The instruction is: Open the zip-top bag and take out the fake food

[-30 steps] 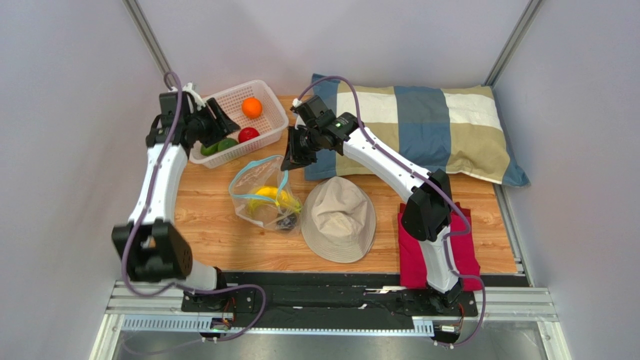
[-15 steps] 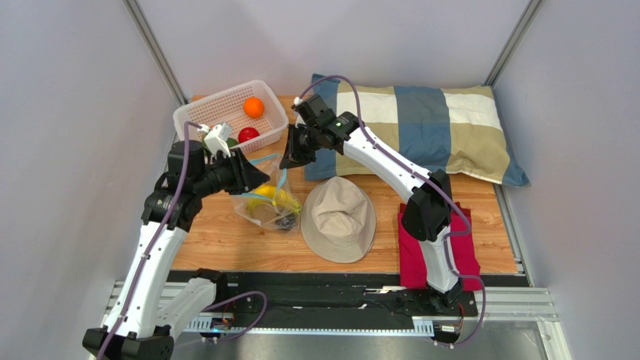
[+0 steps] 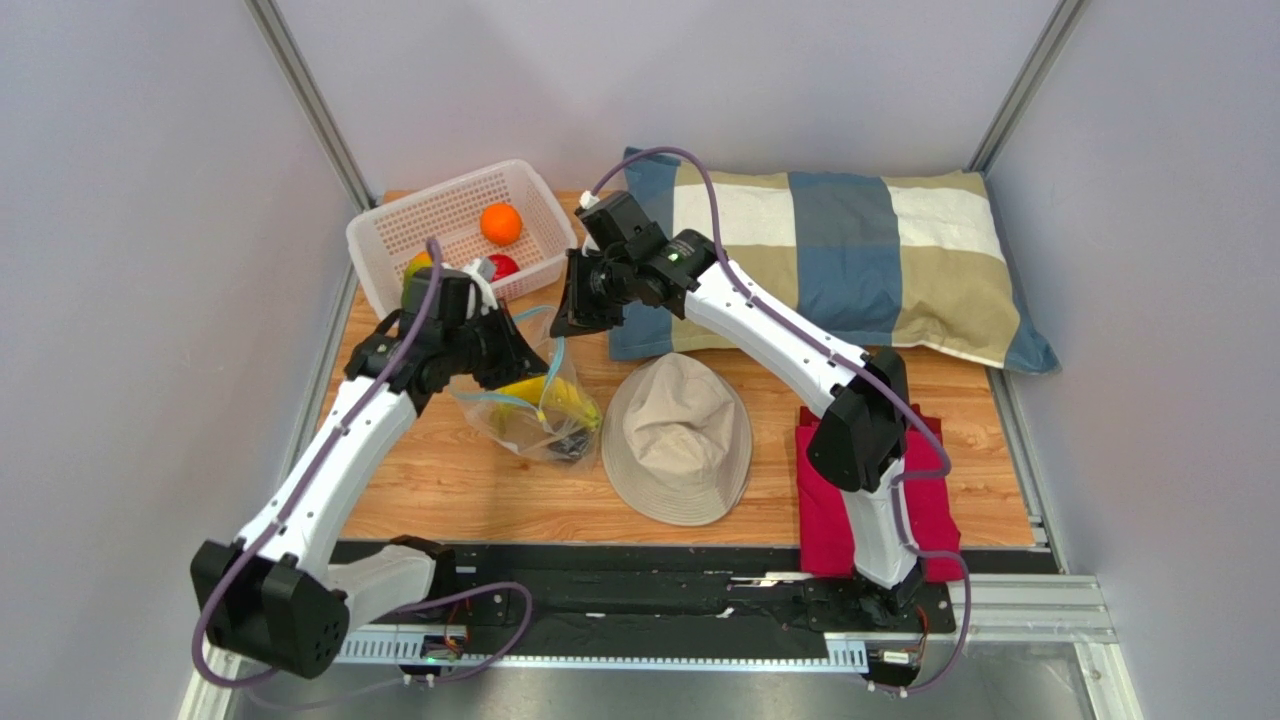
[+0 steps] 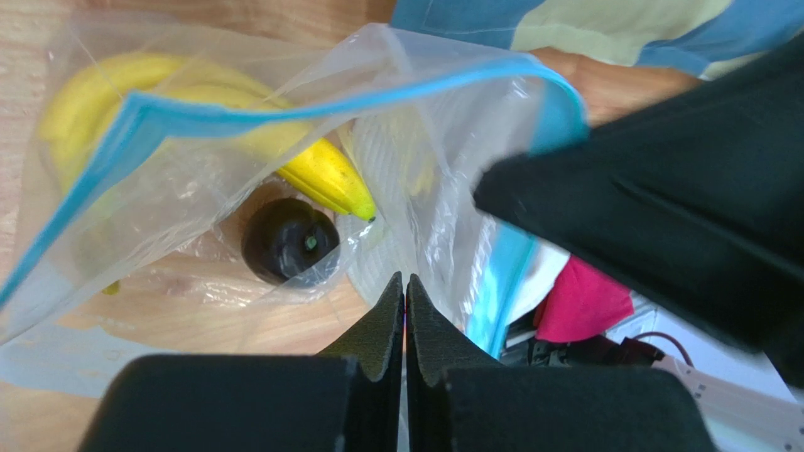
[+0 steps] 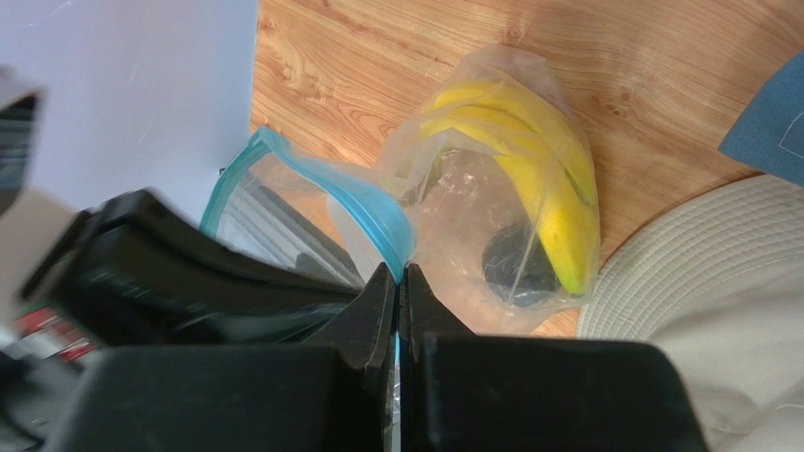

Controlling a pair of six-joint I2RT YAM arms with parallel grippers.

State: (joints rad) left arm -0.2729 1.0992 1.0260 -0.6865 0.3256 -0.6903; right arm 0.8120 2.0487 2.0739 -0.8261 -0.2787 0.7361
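Note:
The zip-top bag [image 3: 529, 402] lies on the wooden table with its light blue zip strip [image 5: 376, 209] pulled apart and its mouth open. My right gripper [image 5: 397, 273] is shut on that strip and holds up the bag's far rim [image 3: 565, 348]. Inside the bag lie yellow bananas [image 4: 316, 177] and a dark round piece [image 4: 288, 241], also visible as the bananas [image 5: 552, 184] in the right wrist view. My left gripper [image 4: 404, 280] is shut at the bag's mouth, nothing visible between its pads; from above this left gripper [image 3: 519, 360] sits at the left rim.
A white mesh basket [image 3: 403, 225] at the back left holds an orange [image 3: 501, 224], a red apple [image 3: 505, 266] and a yellow-green piece [image 3: 418, 267]. A beige hat [image 3: 676, 435] lies right of the bag. A checked pillow [image 3: 857, 248] and a red cloth [image 3: 935, 518] are further right.
My left arm swung from the basket down to the bag's mouth and its gripper closed. The right gripper kept its hold on the zip strip and shifted slightly left.

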